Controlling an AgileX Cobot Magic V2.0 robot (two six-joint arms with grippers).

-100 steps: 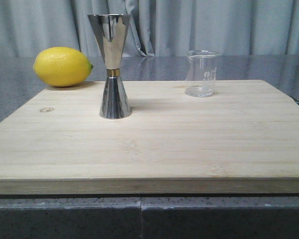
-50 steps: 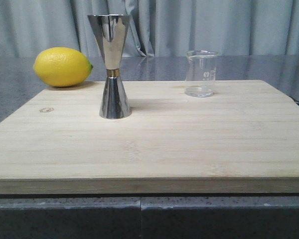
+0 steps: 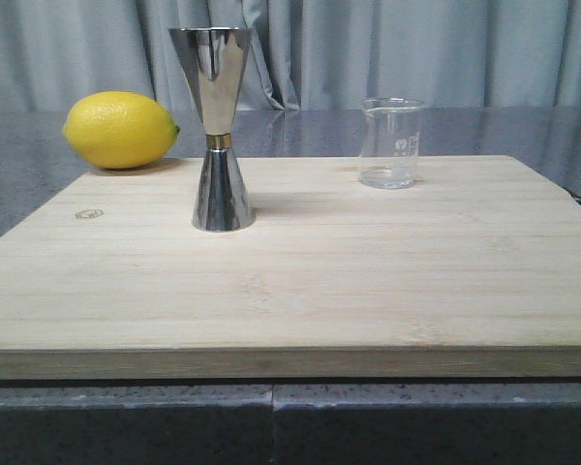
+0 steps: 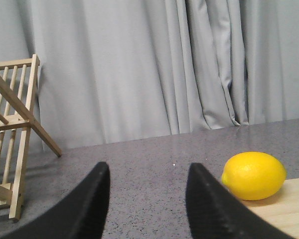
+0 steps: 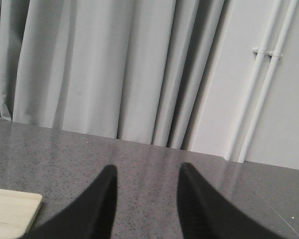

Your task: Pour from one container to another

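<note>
Left tool (image 4: 147, 199): fingers standing spread, nothing between them, hanging over the grey tabletop (image 4: 154, 159). Lemon (image 4: 254, 175) is sitting ahead of this tool and off to one side, on the corner of the wooden board (image 4: 284, 211). Wooden rack (image 4: 12, 149) is standing off to the other side.

Right tool (image 5: 145, 199): fingers also spread, gripping nothing, hanging over bare tabletop with just a board corner (image 5: 12, 211) showing near one finger. Grey curtain (image 5: 114, 64) and white pipes (image 5: 261, 79) lying ahead of it.

Neither tool is showing in the front view, so both are sitting well apart from the task items. There, the steel jigger (image 3: 216, 131) is standing upright on the board, gold band at the waist. Glass beaker (image 3: 390, 142) is standing upright further back on the board, well apart from the jigger. White printed marks on the beaker are too small to read. A small stamped logo (image 3: 89, 213) on the board is also unreadable.
</note>
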